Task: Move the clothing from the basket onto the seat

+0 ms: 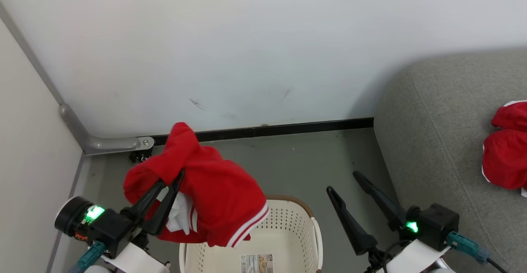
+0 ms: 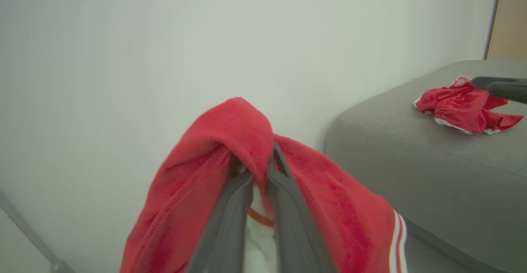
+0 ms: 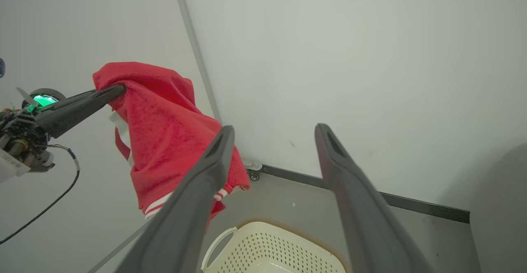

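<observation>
A red garment of the clothing with white stripe trim hangs in the air above the left side of the cream basket. My left gripper is shut on it near its top fold; the same grip shows in the left wrist view and the right wrist view. A second red garment lies on the grey seat at the right, also seen as a crumpled heap. My right gripper stands open between basket and seat, holding nothing.
A white wall with a black baseboard runs behind the basket. A grey corner bracket sits where the left wall meets it. Grey floor lies between basket, wall and seat.
</observation>
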{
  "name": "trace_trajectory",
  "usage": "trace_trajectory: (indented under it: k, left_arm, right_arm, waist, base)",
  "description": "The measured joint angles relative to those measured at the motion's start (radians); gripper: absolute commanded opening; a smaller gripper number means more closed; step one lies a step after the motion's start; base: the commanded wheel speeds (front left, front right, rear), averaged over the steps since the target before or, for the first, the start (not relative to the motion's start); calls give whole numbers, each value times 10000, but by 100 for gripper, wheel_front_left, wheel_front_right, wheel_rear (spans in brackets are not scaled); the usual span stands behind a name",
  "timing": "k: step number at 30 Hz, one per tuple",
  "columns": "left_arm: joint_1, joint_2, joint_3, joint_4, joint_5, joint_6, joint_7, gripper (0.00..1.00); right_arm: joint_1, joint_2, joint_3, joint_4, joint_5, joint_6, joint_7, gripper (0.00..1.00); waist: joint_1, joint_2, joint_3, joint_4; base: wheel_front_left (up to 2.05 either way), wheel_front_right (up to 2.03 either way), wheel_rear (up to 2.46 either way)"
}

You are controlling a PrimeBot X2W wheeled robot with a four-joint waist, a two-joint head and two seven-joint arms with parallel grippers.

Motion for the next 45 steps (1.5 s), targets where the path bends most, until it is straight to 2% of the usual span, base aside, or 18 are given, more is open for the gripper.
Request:
trace_trajectory:
  k: [3, 9, 17, 26, 27, 28, 37, 38, 40, 41, 43, 44, 45]
  left_arm:
    - [-427, 393, -608, -144, 704, -71, 0, 0]
    - [-958, 259, -1538, -420, 734, -79, 0, 0]
    - [-1734, 107, -2541, -788, 642, -81, -2, 0]
    - [-2383, 159, -3894, -1057, 504, -81, -29, 0]
    - [-2423, 155, -3954, -1062, 495, -81, -29, 0]
    - [-2451, 155, -4013, -1064, 489, -81, -29, 0]
    - [-2500, 184, -3904, -642, 226, -82, -13, 0]
    - [-2499, 184, -3839, -552, 173, -82, -10, 4]
    - [-2442, 144, -3701, -341, -163, -82, 29, 40]
    - [-2378, 113, -3641, -249, -326, -82, 31, 47]
    - [-2314, 119, -3467, -44, -391, -67, 82, 96]
    - [-2285, 117, -3340, 50, -476, -38, 107, 100]
    - [-2223, 107, -3204, 165, -617, 31, 123, 100]
  right_arm:
    - [-153, -234, 571, 63, 184, 0, 2, 100]
    - [-779, -637, 1438, 104, 268, 0, 2, 100]
    - [-1310, -819, 2293, 151, 650, 2, 2, 100]
    - [-1851, -986, 2824, 284, 813, 2, 2, 100]
    - [-1850, -989, 2878, 316, 857, 2, 2, 32]
    - [-1854, -1003, 2928, 336, 880, 2, 2, 0]
    - [-2029, -1049, 3129, 550, 1093, 2, 2, 0]
    - [-2029, -1037, 3114, 546, 1124, 2, 2, 0]
    - [-2029, -1009, 3051, 541, 1187, 2, 2, 0]
    - [-2029, -991, 3005, 539, 1214, 2, 2, 0]
    - [-2027, -991, 2876, 537, 1235, 2, 2, 0]
    - [-2027, -993, 2811, 537, 1235, 2, 2, 0]
    - [-2027, -993, 2757, 533, 1235, 2, 2, 0]
  waist:
    - [0, 0, 32, 3]
    - [0, 0, 101, -14]
    - [0, 0, 210, -56]
    - [0, 0, 234, -111]
    - [0, 0, 233, -113]
    - [0, 0, 231, -112]
    - [0, 0, 173, -107]
    - [0, 0, 166, -108]
    - [0, 0, 154, -113]
    - [0, 0, 149, -117]
    - [0, 0, 142, -126]
    - [0, 0, 140, -130]
    - [0, 0, 137, -135]
  base:
    - [0, 0, 0]
    - [0, 0, 0]
    - [0, 0, 0]
    - [0, 0, 0]
    - [0, 0, 0]
    - [0, 0, 0]
    - [0, 0, 0]
    - [0, 0, 0]
    - [0, 0, 0]
    - [0, 0, 0]
    - [0, 0, 0]
    - [0, 0, 0]
    - [0, 0, 0]
